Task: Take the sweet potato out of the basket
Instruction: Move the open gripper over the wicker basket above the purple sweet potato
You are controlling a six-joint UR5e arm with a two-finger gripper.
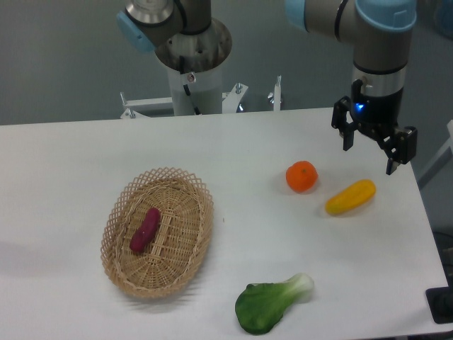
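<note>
The sweet potato (145, 230) is a small magenta-purple tuber lying inside the oval tan wicker basket (198, 244) at the left of the white table. My gripper (369, 158) hangs at the far right, well away from the basket, above the table near the yellow-orange vegetable. Its two black fingers are spread apart and hold nothing.
An orange (301, 176) and a yellow-orange oblong vegetable (350, 197) lie at the right, just below the gripper. A green bok choy (271, 304) lies near the front edge. The arm's base (192, 53) stands behind the table.
</note>
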